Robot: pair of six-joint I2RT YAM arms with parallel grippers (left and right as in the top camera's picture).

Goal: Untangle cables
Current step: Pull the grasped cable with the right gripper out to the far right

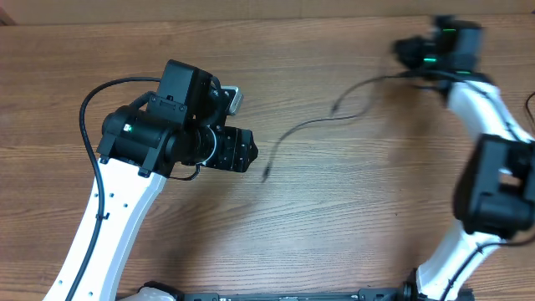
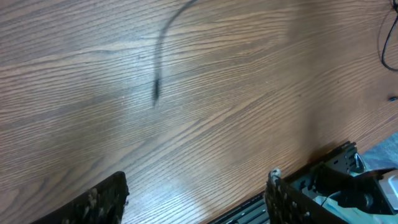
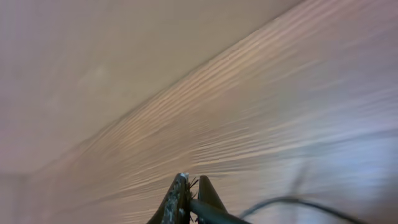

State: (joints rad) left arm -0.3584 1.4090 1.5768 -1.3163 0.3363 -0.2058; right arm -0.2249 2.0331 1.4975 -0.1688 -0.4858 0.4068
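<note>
A thin black cable [image 1: 311, 123] runs across the wood table from a small plug end [image 1: 266, 176] up and right to my right gripper [image 1: 407, 52], which is raised at the far right and blurred. A second loose end [image 1: 334, 109] hangs off the same strand. In the right wrist view the gripper [image 3: 191, 185] is shut on the cable [image 3: 280, 201], which trails off to the right. My left gripper [image 1: 251, 153] is just left of the plug end, open and empty. In the left wrist view its fingers [image 2: 102, 198] stand wide apart, and the plug end [image 2: 155, 92] lies ahead of them.
The table's near edge and the black base rail [image 2: 323, 171] show at the lower right of the left wrist view. Another stretch of thin black cord [image 2: 384, 46] lies at the right edge of that view. The right arm's white links [image 1: 489, 167] stand along the right side.
</note>
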